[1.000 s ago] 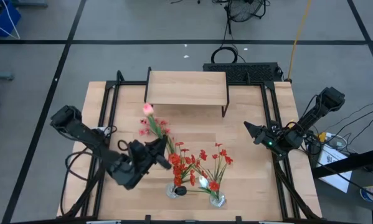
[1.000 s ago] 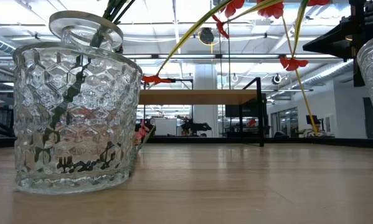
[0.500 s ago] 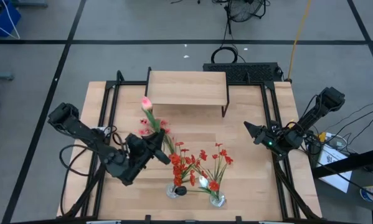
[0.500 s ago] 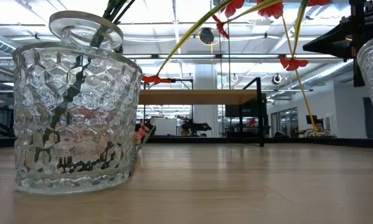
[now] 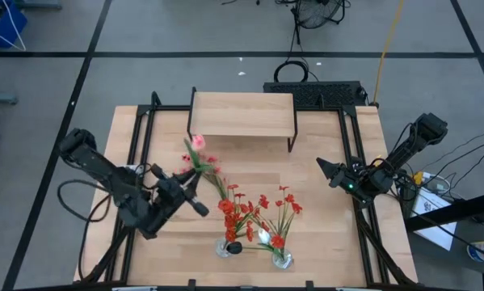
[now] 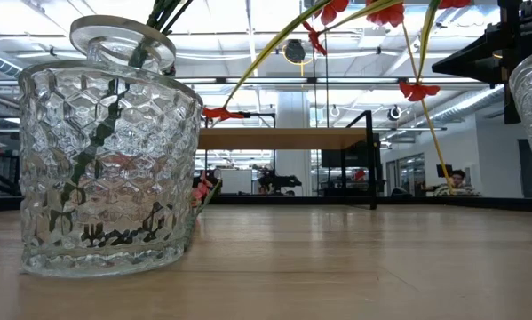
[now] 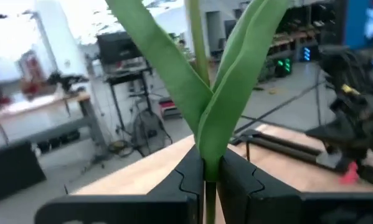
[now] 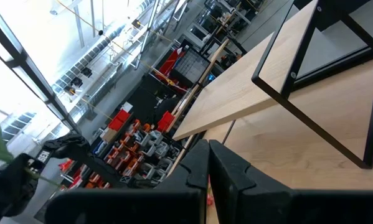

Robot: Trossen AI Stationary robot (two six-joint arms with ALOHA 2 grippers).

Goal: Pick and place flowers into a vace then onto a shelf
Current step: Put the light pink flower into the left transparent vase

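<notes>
My left gripper (image 5: 190,189) hovers over the table's left half, shut on a pink tulip (image 5: 197,142) with broad green leaves (image 7: 205,93). Two glass vases (image 5: 225,247) (image 5: 282,259) stand at the near edge and hold red flowers (image 5: 250,214). The left one shows close up in the low view as a glass vase (image 6: 106,169) with a stem inside. The shelf (image 5: 243,113) stands at the far middle. My right gripper (image 5: 326,170) waits shut near the table's right edge, with nothing in it. My left gripper pinches the tulip's thin stem (image 7: 206,184) between its two fingers, just below where the leaves branch off. The fingers come in level from the table's left side and lie across the stem. The tulip stands tilted above the fingers, lifted clear of the table.
Black frame rails run along the table's left side (image 5: 140,145) and right side (image 5: 351,145). A black textured box lies behind the shelf. Bare wood (image 5: 322,129) shows right of the shelf. A person (image 6: 456,182) sits far off in the room.
My left gripper has drawn back toward the table's left edge and risen, rolling about its own line. It stays shut on the tulip. The tulip has swung with it, and its blossom now stands a little farther from the shelf's left end.
</notes>
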